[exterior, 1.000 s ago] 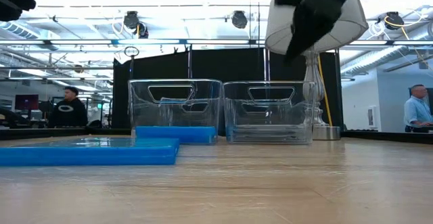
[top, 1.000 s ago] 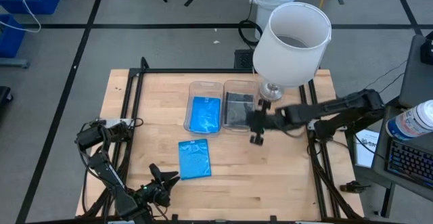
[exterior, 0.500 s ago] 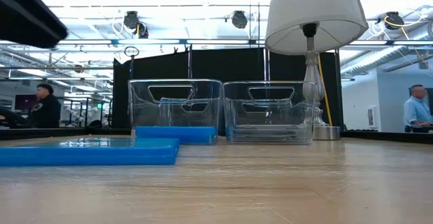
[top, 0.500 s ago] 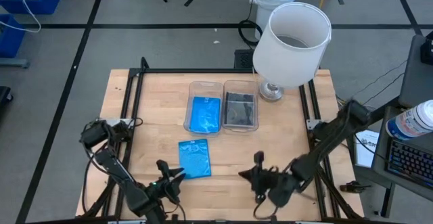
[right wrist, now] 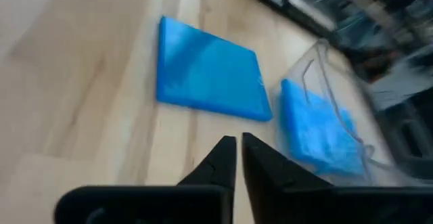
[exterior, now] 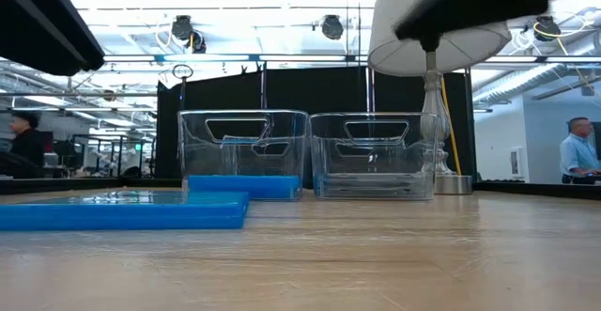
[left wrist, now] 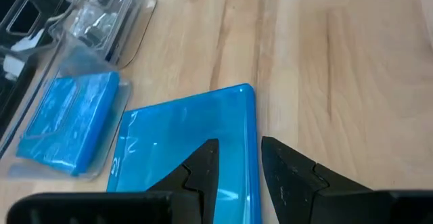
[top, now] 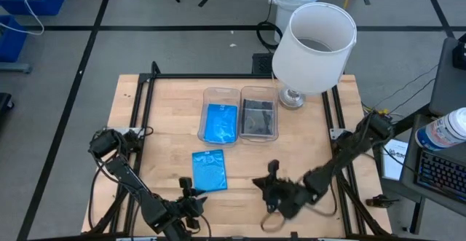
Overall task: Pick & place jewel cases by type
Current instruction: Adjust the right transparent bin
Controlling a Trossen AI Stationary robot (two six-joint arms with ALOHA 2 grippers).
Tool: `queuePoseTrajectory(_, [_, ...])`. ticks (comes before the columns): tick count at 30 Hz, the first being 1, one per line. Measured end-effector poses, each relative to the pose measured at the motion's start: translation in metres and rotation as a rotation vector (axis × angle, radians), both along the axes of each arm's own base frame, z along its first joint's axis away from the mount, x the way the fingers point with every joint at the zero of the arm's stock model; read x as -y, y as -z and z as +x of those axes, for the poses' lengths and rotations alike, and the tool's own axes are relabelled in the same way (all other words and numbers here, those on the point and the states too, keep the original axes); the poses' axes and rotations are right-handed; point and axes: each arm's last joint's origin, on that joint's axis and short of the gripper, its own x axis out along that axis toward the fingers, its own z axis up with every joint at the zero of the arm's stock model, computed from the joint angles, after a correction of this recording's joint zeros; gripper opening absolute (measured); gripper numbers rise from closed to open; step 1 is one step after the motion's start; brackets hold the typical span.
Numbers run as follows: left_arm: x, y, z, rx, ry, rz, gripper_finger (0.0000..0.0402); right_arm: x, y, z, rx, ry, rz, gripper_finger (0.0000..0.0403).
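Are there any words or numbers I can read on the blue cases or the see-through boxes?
None can be read.
Flat blue plastic jewel case on the table: no readable label.
Clear plastic bins: no print shows.
White paper sheet beside the table: print too small to read.

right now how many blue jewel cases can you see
2 for sure: one loose blue case lies flat on the table near the front, and blue fills the left clear bin. That may be a stack, so more could be hidden.
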Motion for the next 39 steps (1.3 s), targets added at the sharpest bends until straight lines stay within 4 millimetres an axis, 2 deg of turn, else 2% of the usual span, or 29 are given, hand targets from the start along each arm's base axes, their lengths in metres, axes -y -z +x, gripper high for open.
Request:
queuePoseTrajectory(4, [0.002,0.0,0.002,-0.002,0.034,0.012,0.0115,0.043,-0.02,0.01,-0.105,0.011,0.086,0.0073])
queuePoseTrajectory(8, [0.002,0.0,0.002,-0.011,0.046,0.014,0.0115,0.089,-0.028,0.012,-0.236,0.097,0.148,0.0148])
queuePoseTrajectory(12, [0.003,0.0,0.001,-0.015,0.043,-0.005,0.0115,0.117,-0.031,0.013,-0.34,0.171,0.154,0.0202])
queuePoseTrajectory(16, [0.006,0.0,-0.001,-0.022,0.051,-0.016,0.0115,0.129,-0.047,0.02,-0.364,0.181,0.208,0.0224])
queuePoseTrajectory(22, [0.008,0.0,-0.004,-0.023,0.06,-0.021,0.0115,0.146,-0.058,0.026,-0.407,0.158,0.233,0.022])
queuePoseTrajectory(25, [0.009,0.001,-0.005,-0.034,0.058,-0.042,0.0115,0.152,-0.055,0.028,-0.448,0.135,0.308,0.0218])
queuePoseTrajectory(34, [0.011,0.001,-0.007,-0.034,0.059,-0.051,0.0115,0.153,-0.029,0.033,-0.576,0.193,0.289,0.0233])
queuePoseTrajectory(39, [0.011,0.001,-0.007,-0.035,0.06,-0.05,0.0115,0.158,-0.021,0.034,-0.623,0.224,0.284,0.0215])
